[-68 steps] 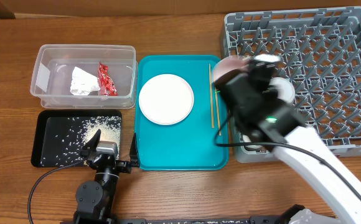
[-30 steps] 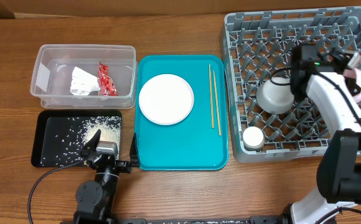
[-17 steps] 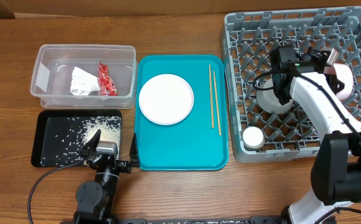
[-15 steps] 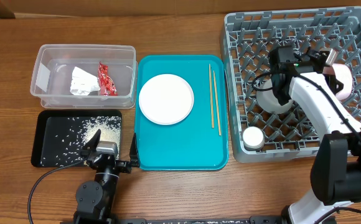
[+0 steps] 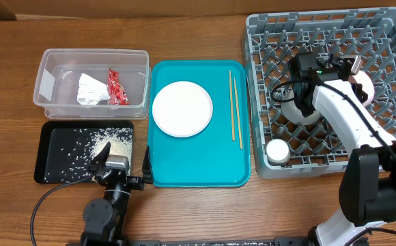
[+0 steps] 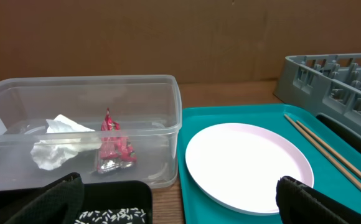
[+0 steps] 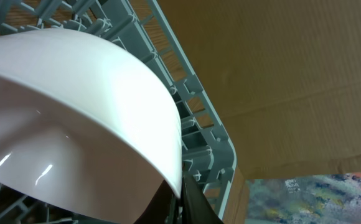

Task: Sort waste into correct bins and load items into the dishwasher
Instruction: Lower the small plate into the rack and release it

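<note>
My right gripper (image 5: pixel 354 74) is shut on the rim of the pale pink bowl (image 5: pixel 366 87) and holds it tilted over the grey dish rack (image 5: pixel 389 41). In the right wrist view the bowl (image 7: pixel 75 106) fills the left half of the frame, its rim pinched between the fingers (image 7: pixel 182 196). A whitish bowl (image 5: pixel 299 109) lies upside down in the rack, with a small white cup (image 5: pixel 278 150) near the front. The white plate (image 5: pixel 182 108) and two chopsticks (image 5: pixel 233 102) lie on the teal tray (image 5: pixel 198 171). My left gripper (image 5: pixel 109 158) is open and empty at the front left.
The clear tub (image 5: pixel 92 61) holds the red wrapper (image 5: pixel 116 87) and white paper scrap (image 5: pixel 89 89). The black tray (image 5: pixel 54 171) holds rice grains (image 5: pixel 106 140). In the left wrist view the tub (image 6: pixel 137 99) and plate (image 6: pixel 249 162) lie ahead.
My right arm carried the pale pink bowl from the rack's left side to its right side, then shifted it a little left. The left arm has not moved.
</note>
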Available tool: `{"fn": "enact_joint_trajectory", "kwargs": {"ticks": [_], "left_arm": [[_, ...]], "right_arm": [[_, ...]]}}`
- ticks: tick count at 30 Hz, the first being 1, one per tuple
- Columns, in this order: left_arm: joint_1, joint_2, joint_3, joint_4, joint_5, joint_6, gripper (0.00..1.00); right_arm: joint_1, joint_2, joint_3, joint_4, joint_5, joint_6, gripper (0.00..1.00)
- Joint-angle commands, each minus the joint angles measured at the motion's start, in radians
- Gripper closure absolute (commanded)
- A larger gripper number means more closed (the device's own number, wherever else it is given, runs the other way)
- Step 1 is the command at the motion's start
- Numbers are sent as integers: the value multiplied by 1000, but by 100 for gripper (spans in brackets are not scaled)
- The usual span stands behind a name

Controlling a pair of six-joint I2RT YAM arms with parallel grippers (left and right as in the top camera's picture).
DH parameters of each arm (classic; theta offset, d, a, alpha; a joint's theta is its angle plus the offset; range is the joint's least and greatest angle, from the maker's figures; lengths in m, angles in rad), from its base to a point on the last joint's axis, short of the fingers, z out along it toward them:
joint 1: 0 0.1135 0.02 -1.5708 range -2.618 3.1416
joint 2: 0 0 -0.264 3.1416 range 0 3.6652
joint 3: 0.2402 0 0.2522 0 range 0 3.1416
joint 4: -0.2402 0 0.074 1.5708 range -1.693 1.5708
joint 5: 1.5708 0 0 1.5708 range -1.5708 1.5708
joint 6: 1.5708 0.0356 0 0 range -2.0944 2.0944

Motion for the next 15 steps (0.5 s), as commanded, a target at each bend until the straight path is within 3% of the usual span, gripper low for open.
{"fn": "enact_joint_trajectory", "kwargs": {"ticks": [1, 9, 15], "left_arm": [[7, -5, -3, 2, 4, -18, 0], [7, -5, -3, 2, 5, -18, 0], [7, -5, -3, 2, 5, -18, 0]], "right_arm": [[3, -10, 6, 7, -29, 4, 96], [-40, -25, 20, 83, 192, -17, 96], [-114, -25, 18, 174, 137, -134, 96]]}}
